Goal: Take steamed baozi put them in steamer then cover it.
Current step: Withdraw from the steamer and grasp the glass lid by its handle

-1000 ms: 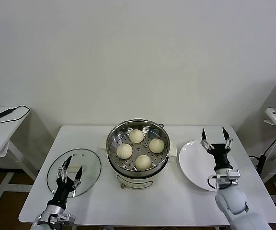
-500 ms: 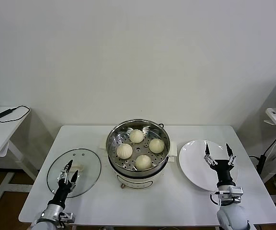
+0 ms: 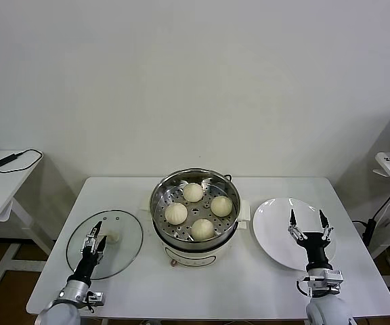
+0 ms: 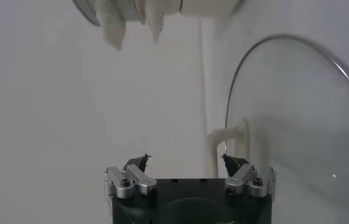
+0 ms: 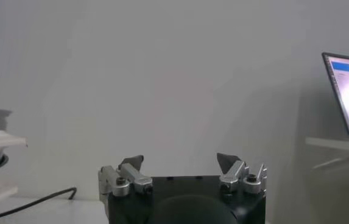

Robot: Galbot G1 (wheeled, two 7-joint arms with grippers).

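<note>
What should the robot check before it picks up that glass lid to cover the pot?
1. All four cream-white dough buns inside the shiny steel steamer pot: ok.
2. Flat white plate emptied: ok.
3. Round clear glass lid lying flat on the white table, left of the pot: ok.
4. Left gripper open over the lid: ok.
5. Left gripper lined up with the lid's white handle: cannot tell.
6. Right gripper open, holding nothing, over the plate: ok.
</note>
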